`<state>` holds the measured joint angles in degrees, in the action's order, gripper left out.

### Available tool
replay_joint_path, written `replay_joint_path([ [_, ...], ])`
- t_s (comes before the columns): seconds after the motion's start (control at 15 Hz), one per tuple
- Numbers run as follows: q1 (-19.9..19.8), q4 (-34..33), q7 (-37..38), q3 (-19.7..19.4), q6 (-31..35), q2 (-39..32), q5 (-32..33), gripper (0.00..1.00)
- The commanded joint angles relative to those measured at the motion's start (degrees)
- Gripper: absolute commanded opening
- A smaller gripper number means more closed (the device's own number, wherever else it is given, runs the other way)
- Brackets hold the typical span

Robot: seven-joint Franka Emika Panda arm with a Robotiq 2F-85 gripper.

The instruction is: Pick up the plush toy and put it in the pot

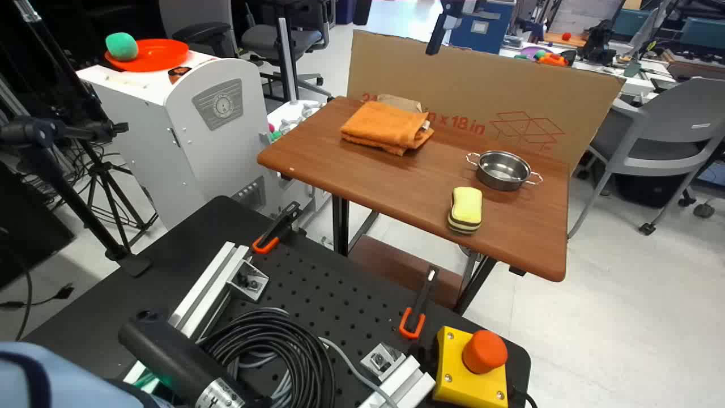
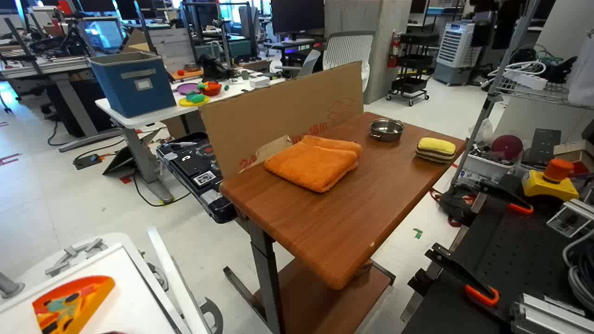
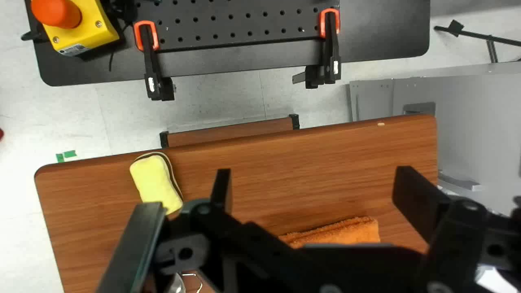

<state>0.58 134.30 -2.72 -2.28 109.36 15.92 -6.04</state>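
Note:
The plush toy, a pale yellow lump with dark striped sides, lies near the table's long edge in both exterior views (image 1: pixel 467 207) (image 2: pixel 436 148). It also shows in the wrist view (image 3: pixel 156 181), left of my gripper. The silver pot stands upright near the cardboard in both exterior views (image 1: pixel 503 169) (image 2: pixel 386 130), apart from the toy. In the wrist view only a bit of the pot (image 3: pixel 178 284) shows; my gripper hides the rest. My gripper (image 3: pixel 313 170) is open, with nothing between its fingers, high above the table. Its fingertips (image 1: pixel 397 35) show at the top of an exterior view.
A folded orange cloth (image 1: pixel 386 126) (image 2: pixel 313 162) lies on the brown table (image 1: pixel 334 161), partly hidden under my gripper in the wrist view (image 3: pixel 340 234). An upright cardboard sheet (image 1: pixel 453 85) stands along the table's side. A black base plate with clamps (image 1: pixel 416 311) stands across a floor gap.

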Motion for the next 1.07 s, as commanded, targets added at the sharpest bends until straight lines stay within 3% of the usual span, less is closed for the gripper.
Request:
replay_joint_path([
  [0.0, -0.3, -0.1, -0.1, 0.3, -0.1, 0.0, -0.1, 1.0],
  [0.53, -0.4, -0.1, -0.1, 0.3, -0.1, 0.0, -0.1, 1.0],
  [0.8, -1.3, 0.0, -1.2, 0.3, 4.5, -2.9, 5.3, 1.0],
  [1.0, -3.0, -0.5, -1.9, -0.9, 11.6, -6.7, 10.4, 1.0],
])
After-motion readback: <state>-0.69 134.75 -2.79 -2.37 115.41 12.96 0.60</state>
